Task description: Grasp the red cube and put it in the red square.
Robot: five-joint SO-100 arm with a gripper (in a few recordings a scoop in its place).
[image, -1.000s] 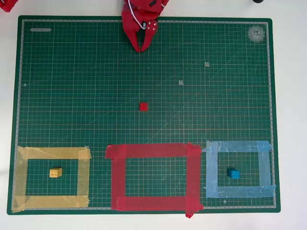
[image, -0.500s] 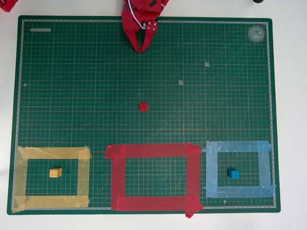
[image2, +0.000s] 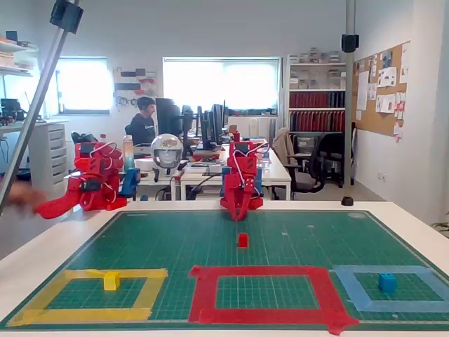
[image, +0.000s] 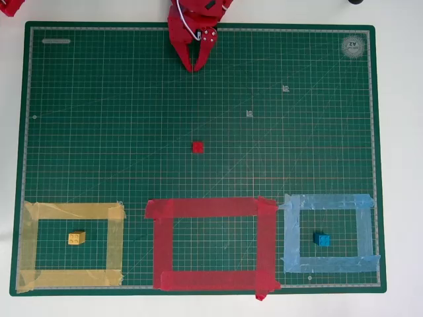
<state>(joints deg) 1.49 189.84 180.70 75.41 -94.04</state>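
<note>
Green cutting mat [image: 99,99] across the overhead frame, red square [image: 211,243] at bottom centre, closed red gripper [image: 196,65] at top centre pointing down, tiny red cube [image: 197,147] mid-frame between them, outside the tape, well apart from both.

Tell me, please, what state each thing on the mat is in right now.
red cube: loose on the green mat, outside every outline, not gripped.
red square: nothing inside it.
yellow cube: inside the yellow tape outline.
blue cube: inside the light blue tape outline.
gripper: shut, holding nothing, at the mat's top edge in the overhead view, apart from the red cube.
</note>
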